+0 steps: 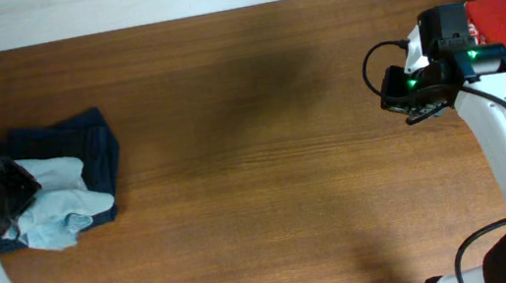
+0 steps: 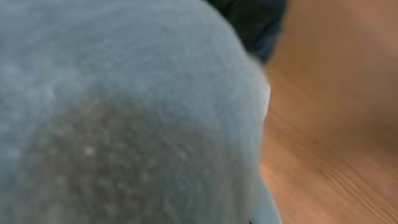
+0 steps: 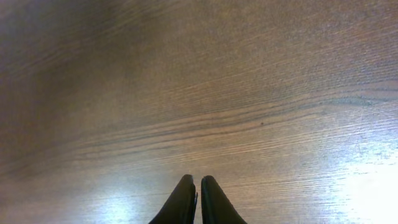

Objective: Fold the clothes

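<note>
The pale grey-blue T-shirt point(image 1: 58, 204) is seen bunched at the 9 o'clock side of the table point(image 1: 267, 169). It is held over a dark navy garment point(image 1: 95, 144), whose edge shows beyond it toward 12 and 3 o'clock. A red shirt point(image 1: 504, 22) is piled at 2 o'clock, against the right edge. All three are judged light, limp and unlikely to slide on the wood. No shape will be kept when they are lifted, so a hem, shoulder seam or sleeve corner is favoured over the crumpled middle, where several layers could be pinched at once. No such edge can be made out on the T-shirt as it is held.

The left gripper point(image 1: 9, 186) holds the T-shirt up by its 9 o'clock side with its jaws drawn nearly together. Its wrist view is filled by pale cloth. The right gripper point(image 3: 194, 198) is closed on nothing, over bare wood toward 8 o'clock from the red shirt.

Open table is offered from the centre through 6 o'clock for spreading. The T-shirt is close to the 9 o'clock edge, so a drag toward 3 o'clock is judged safest
</note>
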`<action>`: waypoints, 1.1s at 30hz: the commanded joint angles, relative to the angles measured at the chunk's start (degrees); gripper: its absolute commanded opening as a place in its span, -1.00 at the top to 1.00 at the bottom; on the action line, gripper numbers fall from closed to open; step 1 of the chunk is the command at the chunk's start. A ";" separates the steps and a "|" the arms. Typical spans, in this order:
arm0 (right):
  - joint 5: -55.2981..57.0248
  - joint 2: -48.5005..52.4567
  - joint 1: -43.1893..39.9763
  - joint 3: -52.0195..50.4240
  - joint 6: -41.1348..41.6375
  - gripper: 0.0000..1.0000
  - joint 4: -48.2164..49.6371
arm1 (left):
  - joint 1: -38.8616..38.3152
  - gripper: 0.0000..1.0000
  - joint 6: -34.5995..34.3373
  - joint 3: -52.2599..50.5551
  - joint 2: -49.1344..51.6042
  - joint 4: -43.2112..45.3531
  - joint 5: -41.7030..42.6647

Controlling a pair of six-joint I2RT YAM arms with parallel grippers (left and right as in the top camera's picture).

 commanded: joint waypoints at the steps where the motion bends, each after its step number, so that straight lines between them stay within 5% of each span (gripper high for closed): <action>1: 0.11 -0.04 -0.07 0.20 -0.57 0.78 -0.09 | 1.68 0.99 -0.50 -7.39 5.09 6.71 0.81; 7: 0.13 -0.04 -0.07 0.20 -0.59 0.79 -1.38 | 2.93 1.00 -0.48 -11.67 19.67 21.59 7.04; 14: 0.20 -0.04 -0.09 0.20 -2.10 0.79 -3.23 | 5.09 0.99 3.17 -11.67 23.85 32.59 14.51; 24: 0.35 -0.04 -0.09 0.20 -2.08 0.79 -3.19 | 9.66 0.94 3.32 -11.69 23.85 34.21 17.29; 28: 0.35 -0.04 -0.09 0.20 -2.08 0.79 -3.02 | 10.03 0.18 3.37 -11.74 23.96 31.17 16.72; 29: 0.35 -0.04 -0.09 0.20 -2.08 0.79 -3.06 | 10.03 -0.40 3.37 -11.74 23.96 28.30 13.70; 33: 0.35 -0.04 -0.09 0.20 -2.10 0.79 -3.06 | 10.88 -0.48 7.32 -11.67 23.93 23.15 10.01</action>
